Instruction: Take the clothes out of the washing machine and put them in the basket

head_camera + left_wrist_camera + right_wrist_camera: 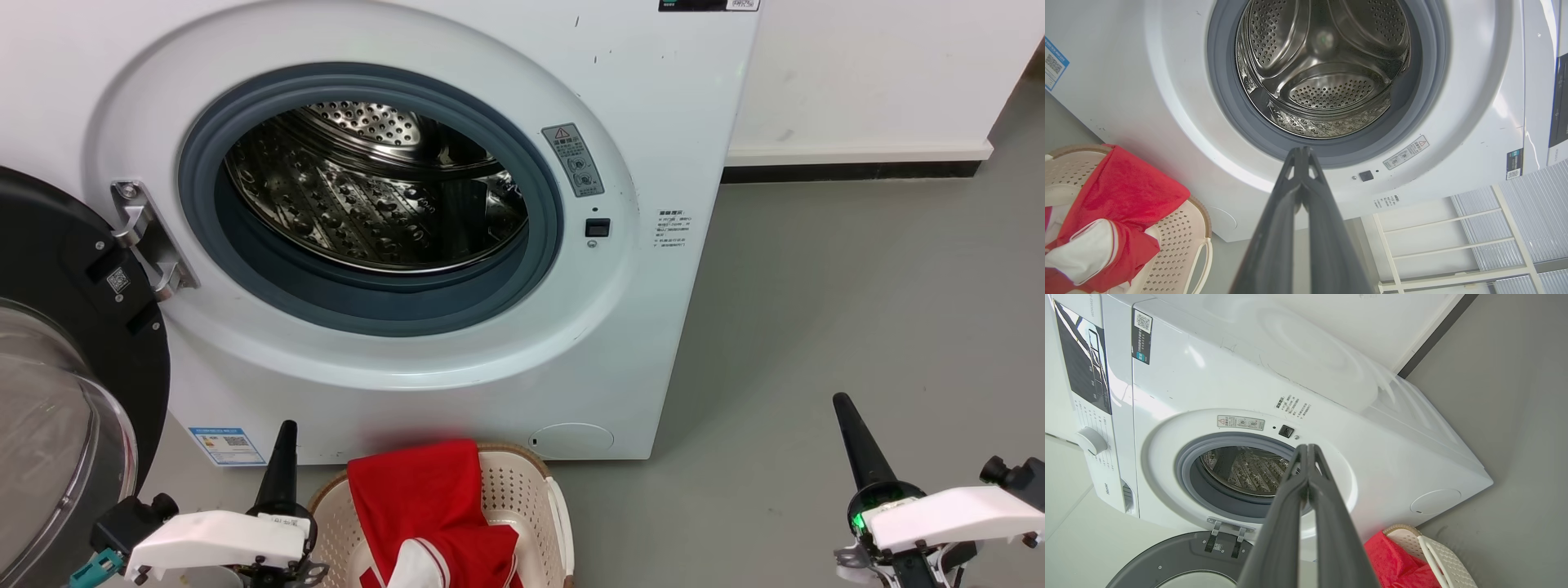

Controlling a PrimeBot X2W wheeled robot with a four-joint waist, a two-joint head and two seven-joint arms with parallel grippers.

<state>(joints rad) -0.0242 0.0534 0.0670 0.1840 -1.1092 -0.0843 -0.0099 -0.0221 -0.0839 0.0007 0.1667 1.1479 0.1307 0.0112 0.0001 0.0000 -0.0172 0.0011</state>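
Facing washing machine (694, 98) | warning sticker (573, 159) | blue QR label (226, 446) | print illegible

Red, cream, white
The clothes (416, 498) are bright red with white panels; the basket (522, 490) cream, dotted with holes, brown-rimmed; the washing machine (669, 122) white, grey-ringed.

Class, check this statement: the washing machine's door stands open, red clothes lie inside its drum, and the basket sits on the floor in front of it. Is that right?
No. The drum is empty; the red clothes lie in the basket, as the left wrist view shows. The rest holds.
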